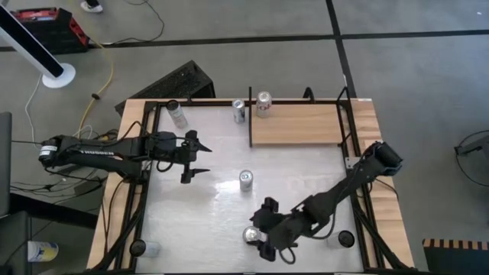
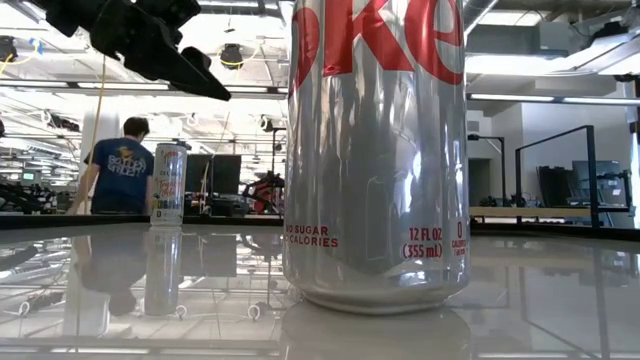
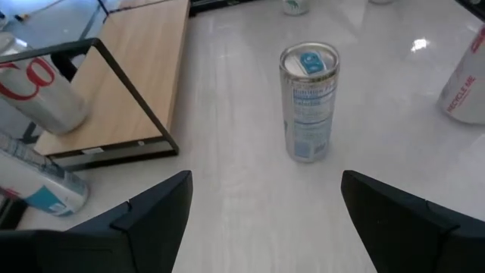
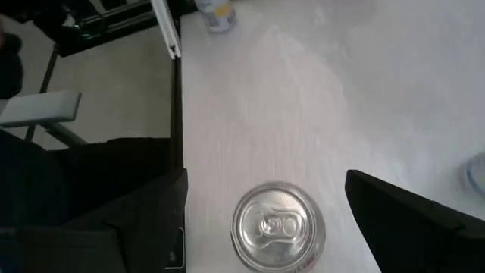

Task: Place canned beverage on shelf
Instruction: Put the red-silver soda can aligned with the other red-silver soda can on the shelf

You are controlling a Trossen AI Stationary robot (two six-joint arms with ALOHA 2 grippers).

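White tabletop holds a silver red-lettered can (image 2: 375, 150) near wooden shelf (image 1: 298, 124)

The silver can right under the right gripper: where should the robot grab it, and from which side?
Probably around the can's round side wall, coming down from above. It stands upright on the table, lid up, and the open right gripper hangs over it with a finger on either side, so lowering and closing across the body looks simplest.

Between the right gripper's (image 4: 265, 220) black fingers stands a silver can (image 4: 278, 226) with red lettering. Ahead of the left gripper's (image 3: 265, 220) black fingers, a slim silver can (image 3: 308, 102) bears a pale-blue label. The shelf (image 1: 296, 124) is light brown wood with black rails.
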